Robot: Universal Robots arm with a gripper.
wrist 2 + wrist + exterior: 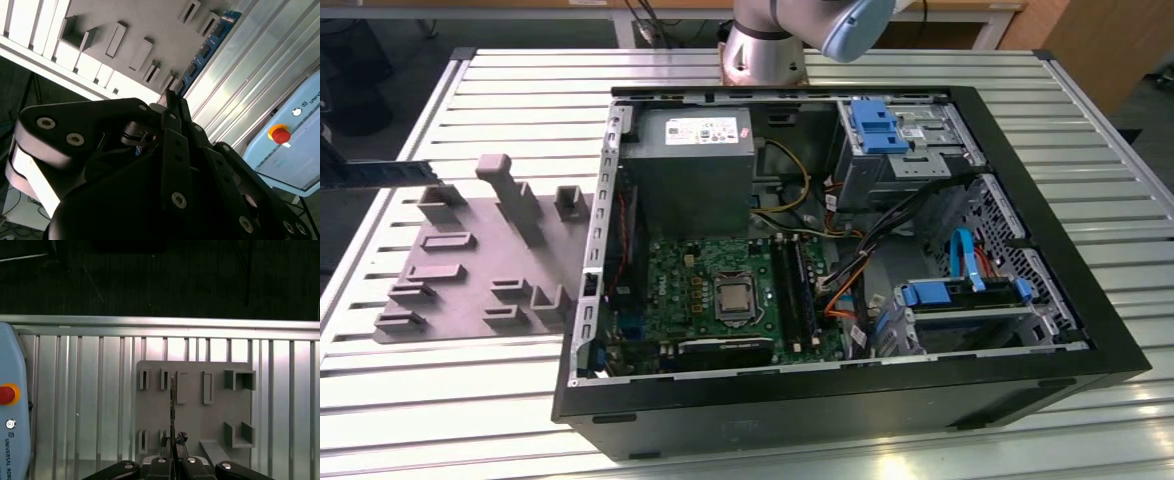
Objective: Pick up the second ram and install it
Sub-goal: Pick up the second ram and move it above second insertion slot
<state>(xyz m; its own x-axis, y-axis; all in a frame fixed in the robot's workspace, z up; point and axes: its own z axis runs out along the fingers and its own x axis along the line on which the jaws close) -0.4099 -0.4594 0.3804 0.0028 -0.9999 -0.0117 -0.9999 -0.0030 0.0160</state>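
Observation:
The second ram (pixel 202 52) is a thin blue board with black chips. It sticks out from between the fingertips of my gripper (pixel 172 97), which is shut on one end of it. In the first wrist view the ram (pixel 172 405) is edge-on, a thin dark line running from my gripper (pixel 172 442) out over the grey fixture plate (pixel 192 415). It hangs above the plate's slotted holders, apart from them. In the exterior view the open computer case (pixel 854 400) holds the green motherboard (pixel 700 290), with long black memory slots (pixel 797 290) beside the processor socket.
The grey fixture plate (pixel 467 260), with raised holders, lies on the slatted metal table (pixel 494 80) at the exterior view's left of the case. The arm's base (pixel 761 55) stands behind the case. A pale blue teach pendant (pixel 10 410) with a red button lies on the table.

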